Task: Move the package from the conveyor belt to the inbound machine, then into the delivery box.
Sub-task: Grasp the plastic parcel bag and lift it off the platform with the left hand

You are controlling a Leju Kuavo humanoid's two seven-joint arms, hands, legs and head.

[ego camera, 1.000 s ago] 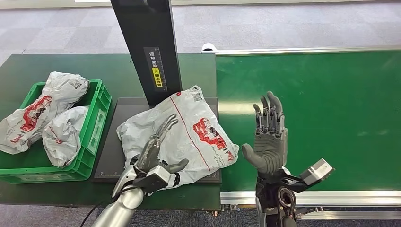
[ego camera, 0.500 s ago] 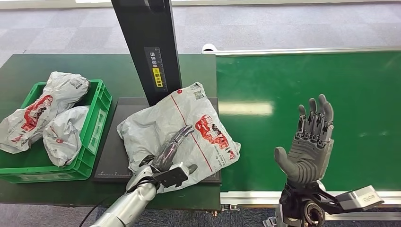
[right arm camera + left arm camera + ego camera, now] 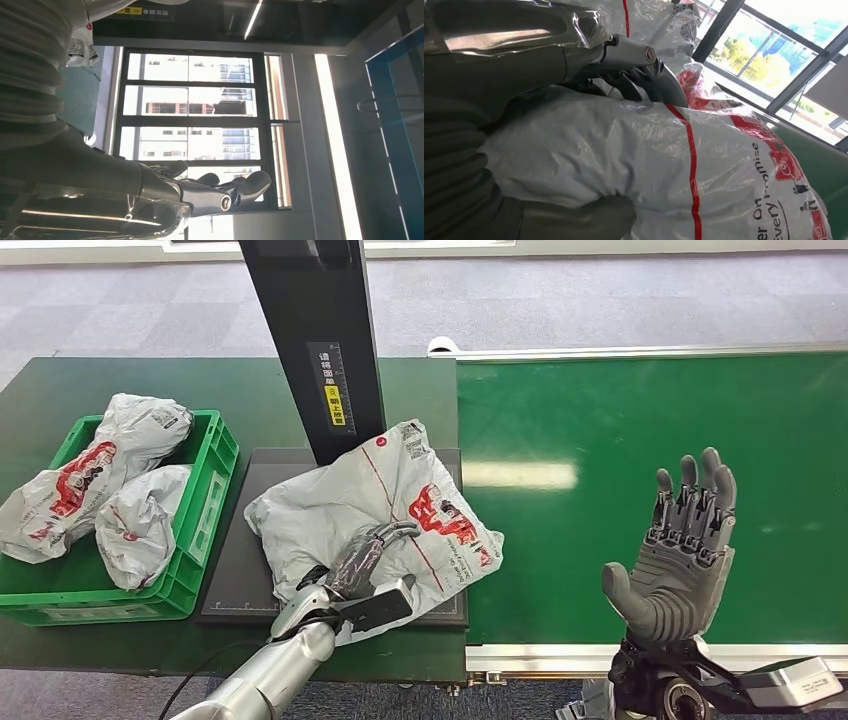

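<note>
The soft, slippery grey plastic mailer package [image 3: 375, 510] crumples under the clamped left hand [image 3: 365, 558], so grip bunched film; the right hand [image 3: 682, 555], at 3 o'clock, is spread and empty.

A dark green surface [image 3: 120, 380] carries a green crate [image 3: 205, 505] at its left and a black scanner plate [image 3: 240, 585] beside it; a green conveyor belt [image 3: 640, 410] adjoins on the right.

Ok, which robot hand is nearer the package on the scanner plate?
Left. The left robot hand rests on the package, fingers curling over it. The right robot hand is open above the conveyor belt, well clear.
</note>
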